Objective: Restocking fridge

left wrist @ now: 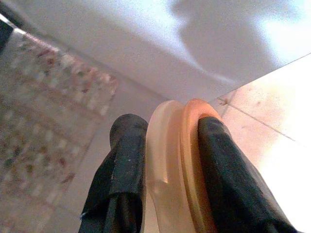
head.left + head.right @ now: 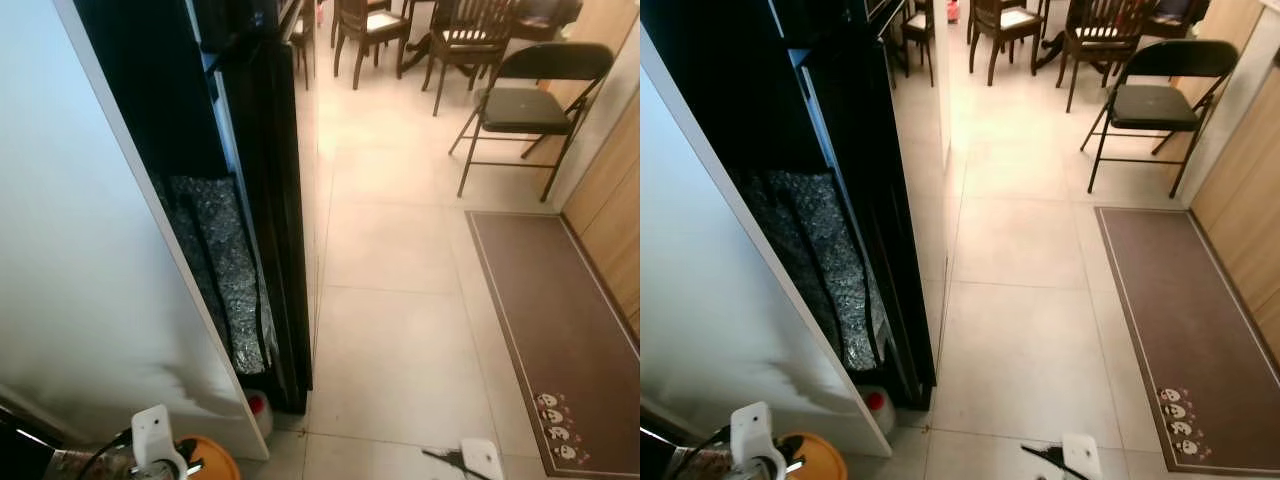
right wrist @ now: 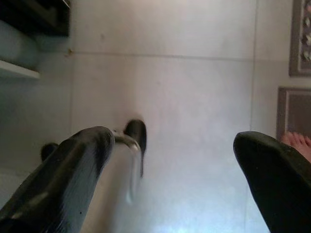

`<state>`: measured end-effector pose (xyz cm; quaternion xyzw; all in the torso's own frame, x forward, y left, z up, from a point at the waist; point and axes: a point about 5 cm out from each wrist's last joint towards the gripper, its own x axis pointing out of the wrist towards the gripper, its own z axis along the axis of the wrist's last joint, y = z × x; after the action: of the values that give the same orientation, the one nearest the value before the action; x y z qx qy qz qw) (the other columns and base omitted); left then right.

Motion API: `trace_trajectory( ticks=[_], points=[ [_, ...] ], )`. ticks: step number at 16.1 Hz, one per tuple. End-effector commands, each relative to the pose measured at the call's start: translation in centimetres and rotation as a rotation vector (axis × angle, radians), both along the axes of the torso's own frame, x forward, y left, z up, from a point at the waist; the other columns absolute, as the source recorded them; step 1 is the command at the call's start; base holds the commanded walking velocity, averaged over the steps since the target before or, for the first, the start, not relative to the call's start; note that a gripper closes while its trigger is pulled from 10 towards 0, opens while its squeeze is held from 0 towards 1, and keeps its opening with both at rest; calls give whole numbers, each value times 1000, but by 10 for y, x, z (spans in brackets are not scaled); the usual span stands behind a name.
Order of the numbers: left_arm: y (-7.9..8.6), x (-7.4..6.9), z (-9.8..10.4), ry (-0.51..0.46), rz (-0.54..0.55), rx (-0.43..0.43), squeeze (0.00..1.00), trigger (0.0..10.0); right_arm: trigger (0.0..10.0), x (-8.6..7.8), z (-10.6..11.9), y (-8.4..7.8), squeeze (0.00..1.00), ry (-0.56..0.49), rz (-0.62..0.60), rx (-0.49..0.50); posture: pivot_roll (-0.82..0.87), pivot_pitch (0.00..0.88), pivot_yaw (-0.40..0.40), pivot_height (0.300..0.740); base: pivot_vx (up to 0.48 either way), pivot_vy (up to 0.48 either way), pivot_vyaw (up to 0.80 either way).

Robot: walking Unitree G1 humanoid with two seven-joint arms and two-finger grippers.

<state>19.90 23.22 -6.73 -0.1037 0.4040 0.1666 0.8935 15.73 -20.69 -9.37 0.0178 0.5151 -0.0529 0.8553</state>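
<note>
Orange translucent plastic lid (image 1: 182,160): clamped edgewise in left pincer (image 1: 170,165); judged light, stiff, slippery; rim-held. Right pincer (image 3: 170,170) spread, empty.

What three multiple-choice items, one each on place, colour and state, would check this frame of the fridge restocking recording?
1. Where does the black folding chair stand?
A. On the tiled floor beyond the brown mat
B. Inside the fridge
C. On top of the mat

2. What colour is the round item held by the left gripper?
A. Blue
B. Orange
C. Green

3. How does the right gripper stand?
A. Shut on a bottle
B. Shut on a cloth
C. Open, holding nothing

Answers:
1. A: in the head views the chair's legs rest on bare tiles past the mat's far end.
2. B: the left wrist view shows an orange rim pinched between the two black fingers.
3. C: the right wrist view shows the fingers spread wide, with bare floor between them.
</note>
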Motion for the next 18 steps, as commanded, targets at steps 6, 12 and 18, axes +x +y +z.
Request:
trace_trajectory(
  ticks=[6,12,18],
  points=[
    [1,-5,-3,33,33,-1,0,10000,10000,6,2,2,0,-34,-33,-2,-43,0,53,740,0,0,0],
    [-2,-9,-6,65,-19,5,0,10000,10000,-2,-1,2,0,-12,-43,1,-68,0,76,740,0,136,0],
    [-1,-15,-9,82,-27,3,0,10000,10000,-5,-2,2,0,-8,-40,3,-75,0,66,740,0,384,0]
  ],
)
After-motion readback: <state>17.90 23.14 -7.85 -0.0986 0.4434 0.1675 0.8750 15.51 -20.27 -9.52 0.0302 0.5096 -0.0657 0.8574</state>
